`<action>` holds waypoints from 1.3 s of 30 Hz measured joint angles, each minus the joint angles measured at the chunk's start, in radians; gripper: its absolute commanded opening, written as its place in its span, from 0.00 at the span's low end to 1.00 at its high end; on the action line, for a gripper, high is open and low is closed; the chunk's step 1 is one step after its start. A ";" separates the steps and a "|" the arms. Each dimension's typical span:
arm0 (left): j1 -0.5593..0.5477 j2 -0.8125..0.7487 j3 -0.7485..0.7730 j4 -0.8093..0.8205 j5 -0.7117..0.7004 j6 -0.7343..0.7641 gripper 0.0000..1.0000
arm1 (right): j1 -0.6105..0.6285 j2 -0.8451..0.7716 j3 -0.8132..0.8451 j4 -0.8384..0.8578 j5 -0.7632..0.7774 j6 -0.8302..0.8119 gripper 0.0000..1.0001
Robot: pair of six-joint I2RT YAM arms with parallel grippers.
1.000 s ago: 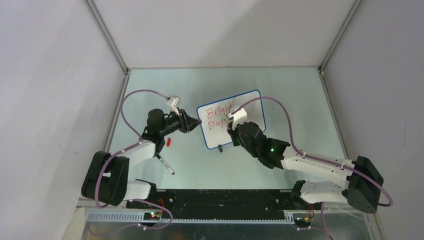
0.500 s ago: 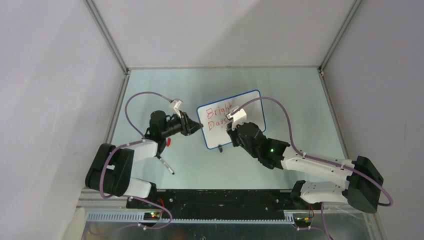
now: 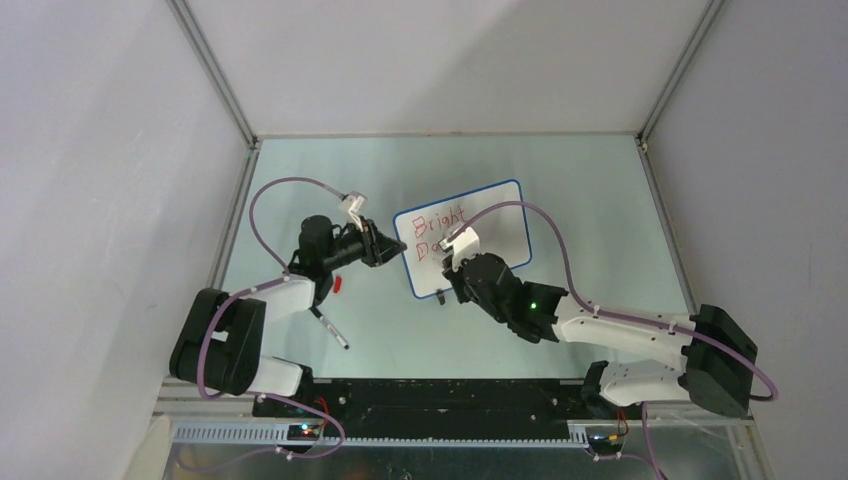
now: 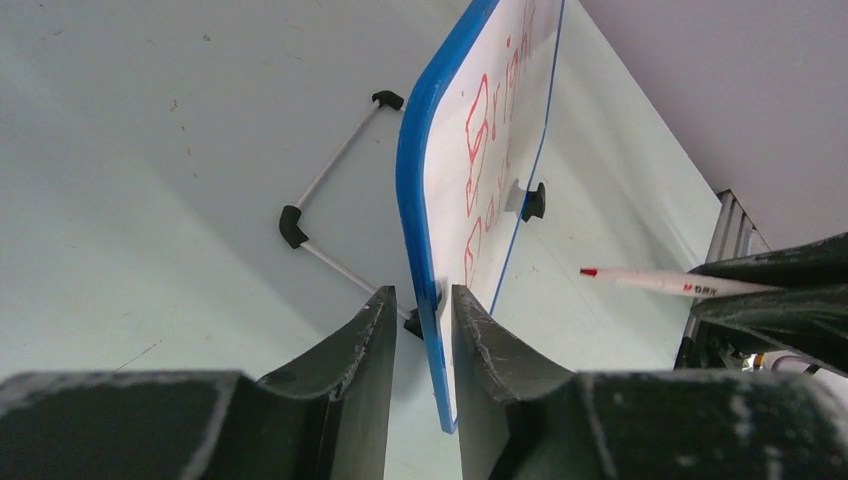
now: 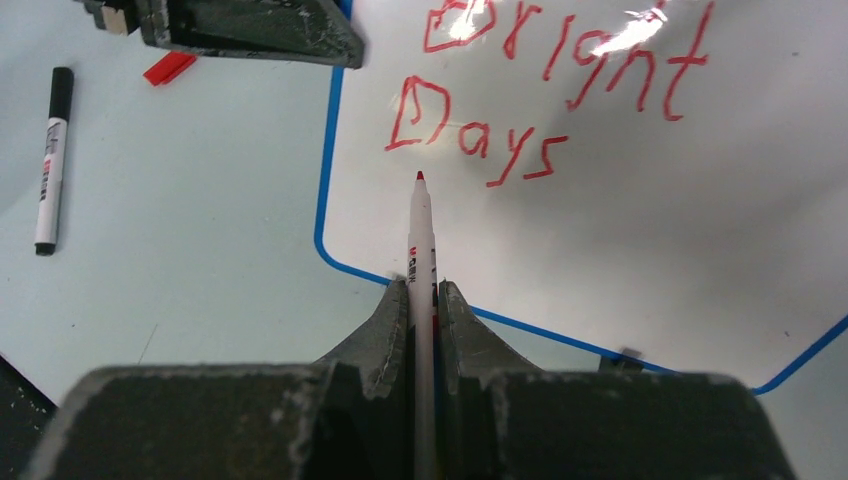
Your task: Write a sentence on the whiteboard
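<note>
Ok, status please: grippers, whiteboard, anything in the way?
Left gripper part open around whiteboard edge. Right gripper shut on red marker, tip under "Days". Sentence reads "Bright Days", third line missing. Black marker lies aside, not blocking.

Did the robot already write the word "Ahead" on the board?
No, the whiteboard shows only the red words "Bright" and "Days", with blank white space below them.
</note>
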State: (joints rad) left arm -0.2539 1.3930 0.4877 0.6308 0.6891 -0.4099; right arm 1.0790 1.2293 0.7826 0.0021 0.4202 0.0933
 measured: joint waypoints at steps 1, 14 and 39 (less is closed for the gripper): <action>0.000 0.000 0.001 -0.001 0.000 0.001 0.30 | 0.005 0.006 0.000 0.002 0.000 -0.001 0.00; -0.006 -0.002 0.007 -0.039 -0.001 0.012 0.24 | 0.021 0.057 0.000 0.003 -0.010 -0.001 0.00; -0.011 -0.011 0.010 -0.056 -0.003 0.019 0.19 | 0.039 0.070 0.000 0.004 -0.008 0.011 0.00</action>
State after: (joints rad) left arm -0.2646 1.3815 0.4980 0.5743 0.6861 -0.3908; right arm 1.1179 1.2995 0.7830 0.0059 0.4122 0.1040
